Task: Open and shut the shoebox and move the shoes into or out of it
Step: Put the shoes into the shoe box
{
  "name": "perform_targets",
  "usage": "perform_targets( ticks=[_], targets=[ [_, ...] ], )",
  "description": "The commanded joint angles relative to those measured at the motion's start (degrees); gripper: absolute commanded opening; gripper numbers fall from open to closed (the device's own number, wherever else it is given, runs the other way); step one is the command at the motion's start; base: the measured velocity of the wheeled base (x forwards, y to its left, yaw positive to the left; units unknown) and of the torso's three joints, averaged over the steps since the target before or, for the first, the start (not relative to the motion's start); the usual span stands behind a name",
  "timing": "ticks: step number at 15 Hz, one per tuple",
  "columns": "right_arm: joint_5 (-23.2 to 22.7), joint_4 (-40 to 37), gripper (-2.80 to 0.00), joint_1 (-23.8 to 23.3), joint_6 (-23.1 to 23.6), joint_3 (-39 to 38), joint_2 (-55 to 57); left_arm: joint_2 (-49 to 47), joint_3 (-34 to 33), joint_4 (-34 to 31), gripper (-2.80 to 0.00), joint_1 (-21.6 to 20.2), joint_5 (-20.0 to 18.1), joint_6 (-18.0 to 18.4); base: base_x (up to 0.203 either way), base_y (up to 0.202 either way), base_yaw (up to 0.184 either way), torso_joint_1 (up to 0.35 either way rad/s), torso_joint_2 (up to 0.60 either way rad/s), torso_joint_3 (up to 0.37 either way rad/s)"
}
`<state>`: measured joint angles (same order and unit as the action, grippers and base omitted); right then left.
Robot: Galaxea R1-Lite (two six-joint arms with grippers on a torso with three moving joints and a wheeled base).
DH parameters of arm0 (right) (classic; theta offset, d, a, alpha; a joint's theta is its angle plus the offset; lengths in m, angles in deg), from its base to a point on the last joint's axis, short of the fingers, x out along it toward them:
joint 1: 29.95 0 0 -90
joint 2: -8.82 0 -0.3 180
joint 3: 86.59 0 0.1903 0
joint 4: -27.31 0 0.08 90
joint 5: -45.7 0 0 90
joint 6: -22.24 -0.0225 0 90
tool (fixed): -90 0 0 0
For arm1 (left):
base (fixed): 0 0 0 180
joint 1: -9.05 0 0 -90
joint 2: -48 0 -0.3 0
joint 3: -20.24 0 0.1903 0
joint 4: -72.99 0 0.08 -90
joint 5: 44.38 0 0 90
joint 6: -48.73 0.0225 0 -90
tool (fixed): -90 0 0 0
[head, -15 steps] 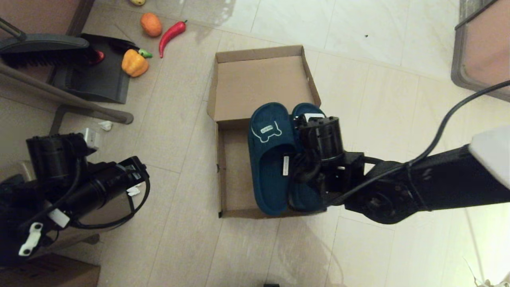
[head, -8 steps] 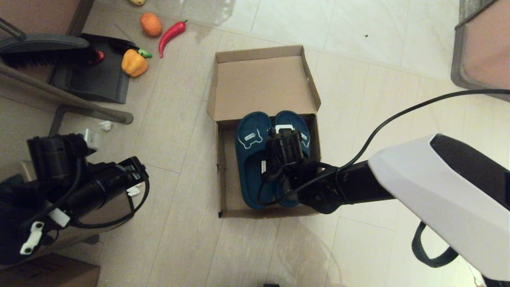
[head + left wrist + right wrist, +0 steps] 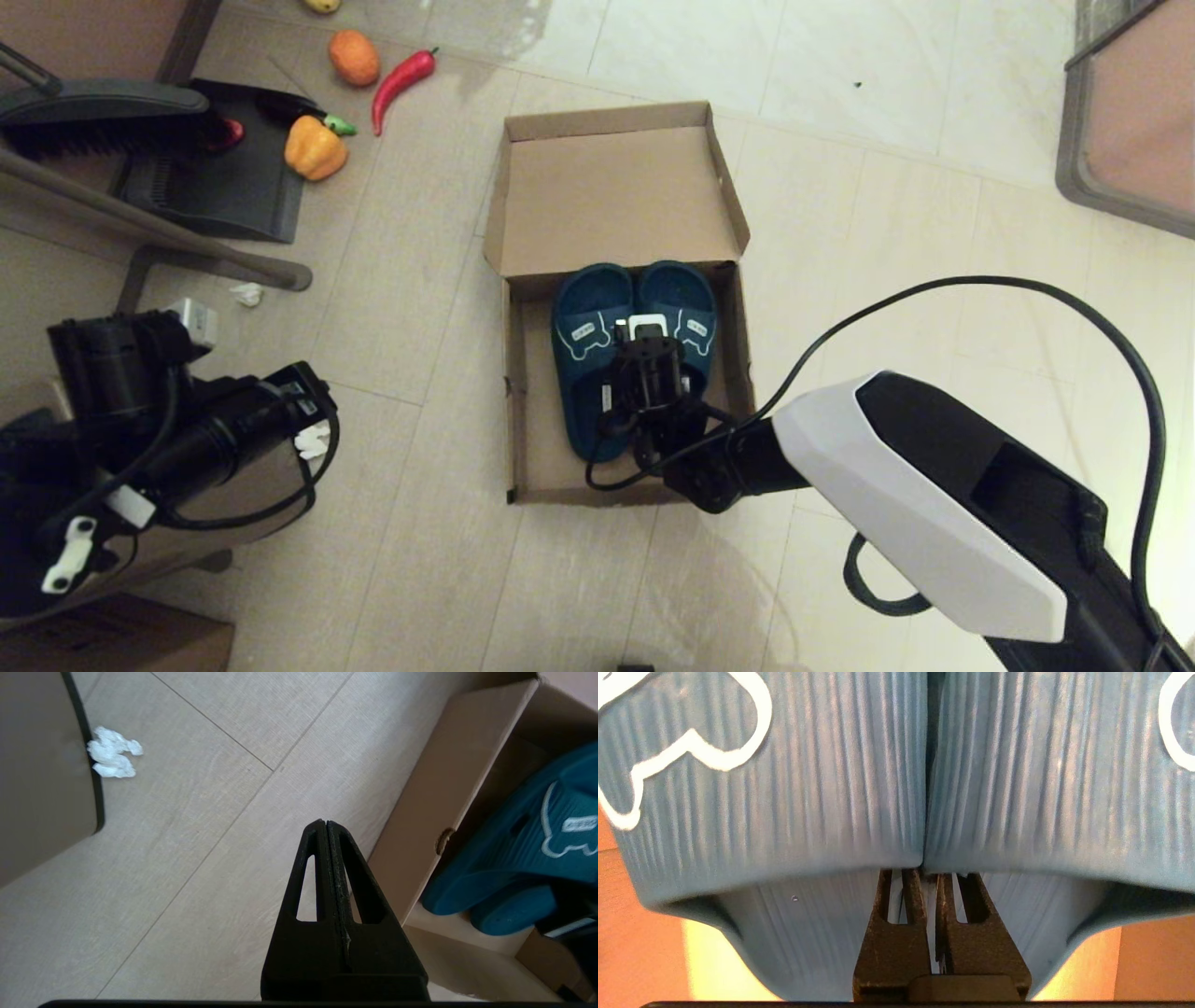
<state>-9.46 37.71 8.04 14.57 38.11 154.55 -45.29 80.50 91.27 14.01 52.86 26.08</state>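
since a second ago the right arm has come down and carried the pair of dark teal-blue rubber slide sandals (image 3: 635, 350) from above the box rim to low inside the large flat plain brown cardboard shoebox (image 3: 537, 411), where they now appear to rest on or just above its bottom.

nearest the robot, the left end effector (image 3: 325, 830) hangs parked over the pale floor tiles (image 3: 420, 560) beside the box's left wall, its fingers pressed together on nothing. the right end effector (image 3: 927, 877) sits at the seam where the two sandals meet, fingers pinched on their inner edges just behind the wide straps. the sandals lie side by side, long axis running from the near wall toward the hinge, toes far, roughly centred across the tray with bare cardboard on both sides. the right arm is the one on them; the release looks like the next step, and lifting straight up should clear the straps.

farther on, the hinged lid (image 3: 611, 196) lies folded back flat on the floor. beyond it, well apart, lie an orange bell pepper (image 3: 316, 147), a red chilli (image 3: 401, 82) and a dark dustpan (image 3: 224, 187).
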Motion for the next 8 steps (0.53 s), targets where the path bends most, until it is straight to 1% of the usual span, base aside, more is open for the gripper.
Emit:
perform_targets(
  ticks=[1,3,4,5,8],
  targets=[
    [0.3,0.1,-2.8,-0.5,0.2,1.6,3.4,0.0,0.0,0.3,-2.8,-0.5,0.1,-0.1,0.0,0.0,0.0,0.0,0.0,0.0],
    [0.2,-0.2,-2.8,-0.5,0.6,1.5,4.4,0.0,-0.1,0.3,-2.8,-0.5,0.1,-0.1,0.0,0.0,0.0,0.0,0.0,0.0],
    [0.2,-0.2,-2.8,-0.7,1.7,1.6,4.7,-0.1,0.0,0.3,-2.8,-0.5,0.1,-0.1,0.0,0.0,0.0,0.0,0.0,0.0],
    [0.1,-0.2,0.0,-0.6,1.7,1.7,4.7,-0.1,0.1,0.3,-2.8,-0.5,-0.3,-0.1,0.0,0.0,0.0,0.0,0.0,0.0],
    [0.1,0.0,0.0,-0.6,1.7,0.9,3.7,-0.1,-0.3,0.3,-2.8,-0.5,-0.4,0.0,0.0,0.0,0.0,0.0,0.0,0.0]
  ],
)
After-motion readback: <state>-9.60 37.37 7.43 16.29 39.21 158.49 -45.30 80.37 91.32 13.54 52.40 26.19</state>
